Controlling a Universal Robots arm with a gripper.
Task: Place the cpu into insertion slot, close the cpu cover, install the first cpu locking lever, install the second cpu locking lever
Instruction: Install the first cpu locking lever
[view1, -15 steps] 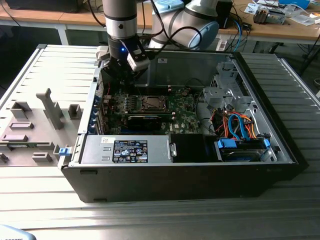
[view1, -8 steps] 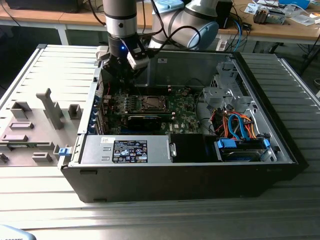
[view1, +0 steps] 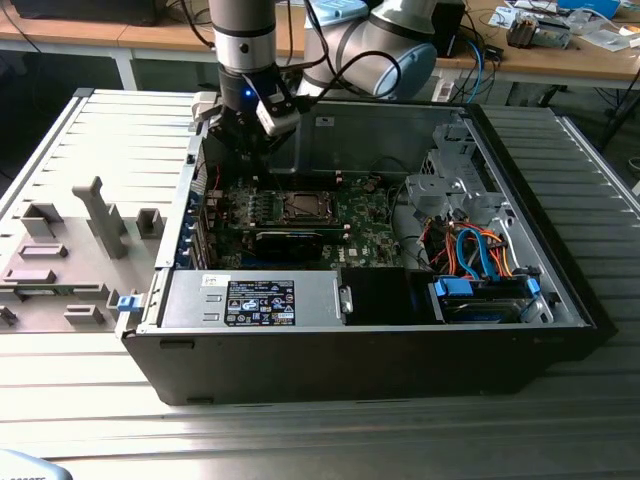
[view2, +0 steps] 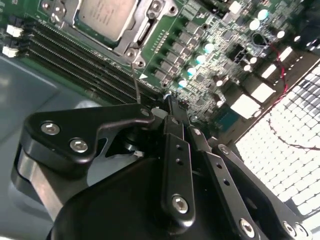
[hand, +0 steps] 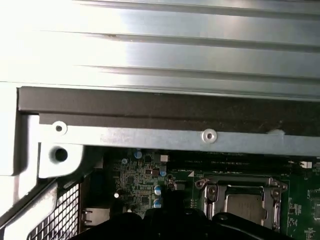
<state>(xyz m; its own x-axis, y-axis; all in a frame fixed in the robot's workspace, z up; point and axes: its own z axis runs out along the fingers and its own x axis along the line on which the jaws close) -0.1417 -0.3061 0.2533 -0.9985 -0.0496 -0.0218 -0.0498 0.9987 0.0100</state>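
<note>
The open computer case (view1: 560, 300) lies on the ribbed metal table (view1: 90, 130). Its green motherboard (view1: 365, 235) carries the insertion slot (view1: 303, 207), with the cpu (view2: 107, 17) seated inside and the cpu cover (hand: 240, 192) framing it. At eleven o'clock from the slot hangs the gripper (view2: 170, 102), fingertips pressed together on nothing.

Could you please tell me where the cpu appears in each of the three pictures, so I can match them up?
Exterior view: the cpu lies mid-motherboard, inside the open case.
Second wrist view: the cpu sits beyond the hand, beside the memory slots.
First wrist view: the cpu is under the case rail.
Shared landmark: the silvery cpu cover framing it.
</note>
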